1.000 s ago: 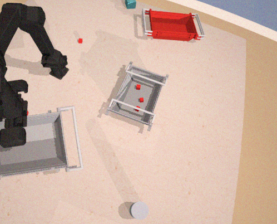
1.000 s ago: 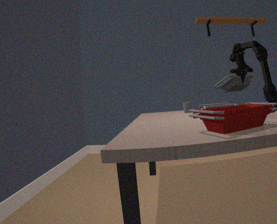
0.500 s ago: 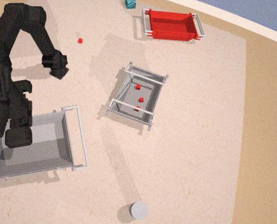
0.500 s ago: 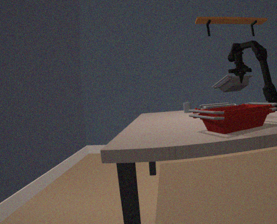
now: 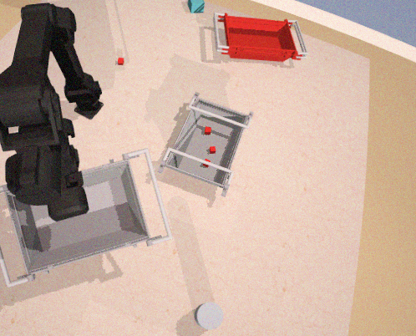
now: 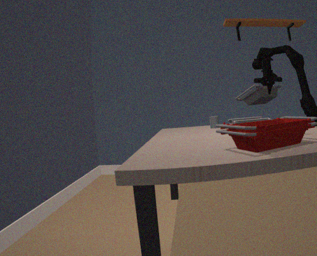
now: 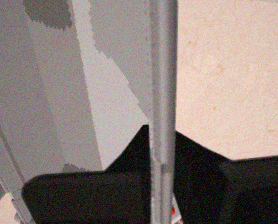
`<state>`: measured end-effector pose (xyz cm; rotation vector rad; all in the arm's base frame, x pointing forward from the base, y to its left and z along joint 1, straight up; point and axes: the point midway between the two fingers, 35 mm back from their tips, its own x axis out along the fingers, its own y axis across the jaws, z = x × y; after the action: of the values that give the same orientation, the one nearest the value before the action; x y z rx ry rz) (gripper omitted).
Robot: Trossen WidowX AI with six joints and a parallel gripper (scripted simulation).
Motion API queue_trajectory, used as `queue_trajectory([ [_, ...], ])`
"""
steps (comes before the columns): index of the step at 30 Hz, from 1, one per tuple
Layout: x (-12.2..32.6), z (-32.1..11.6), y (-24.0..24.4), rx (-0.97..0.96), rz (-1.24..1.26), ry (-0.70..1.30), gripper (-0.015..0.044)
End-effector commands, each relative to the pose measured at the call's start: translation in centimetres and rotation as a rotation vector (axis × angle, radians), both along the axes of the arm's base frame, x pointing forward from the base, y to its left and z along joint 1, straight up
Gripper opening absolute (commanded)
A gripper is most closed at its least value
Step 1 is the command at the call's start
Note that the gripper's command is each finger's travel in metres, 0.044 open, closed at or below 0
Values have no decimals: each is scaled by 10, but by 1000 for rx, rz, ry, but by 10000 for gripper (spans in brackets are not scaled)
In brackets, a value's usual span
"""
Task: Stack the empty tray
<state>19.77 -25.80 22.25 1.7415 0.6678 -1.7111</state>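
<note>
The loaded grey tray (image 5: 237, 145) stands mid-table with three small red blocks (image 5: 208, 130) inside. Its two wire bars (image 5: 219, 116) (image 5: 200, 160) lie across its top, one near each end. In the exterior view it is mostly hidden behind the red tray. My gripper (image 6: 269, 88) (image 7: 153, 130) is shut on a long side wall of the empty grey tray (image 5: 137, 198) (image 6: 258, 98) (image 7: 162, 60). It holds that tray high above the table, to the left of the loaded tray in the top view, and the tray looks tilted. The held tray's bars stick out past its ends. The fingertips are hidden in the top view.
A red tray (image 5: 251, 54) (image 6: 274, 135) stands near the far table edge, a teal cube (image 5: 196, 3) beside it. A loose red block (image 5: 120, 61) lies near the arm. A grey cylinder (image 5: 210, 316) (image 6: 214, 121) stands at the bottom of the top view. A shelf (image 6: 265, 22) is on the wall.
</note>
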Motion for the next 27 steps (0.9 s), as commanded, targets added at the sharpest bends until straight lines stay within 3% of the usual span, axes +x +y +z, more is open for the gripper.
queue_trajectory([
  [1, 12, 5, 8, -14, 21, -13, 0],
  [27, 78, 5, 84, -4, 199, -21, 0],
])
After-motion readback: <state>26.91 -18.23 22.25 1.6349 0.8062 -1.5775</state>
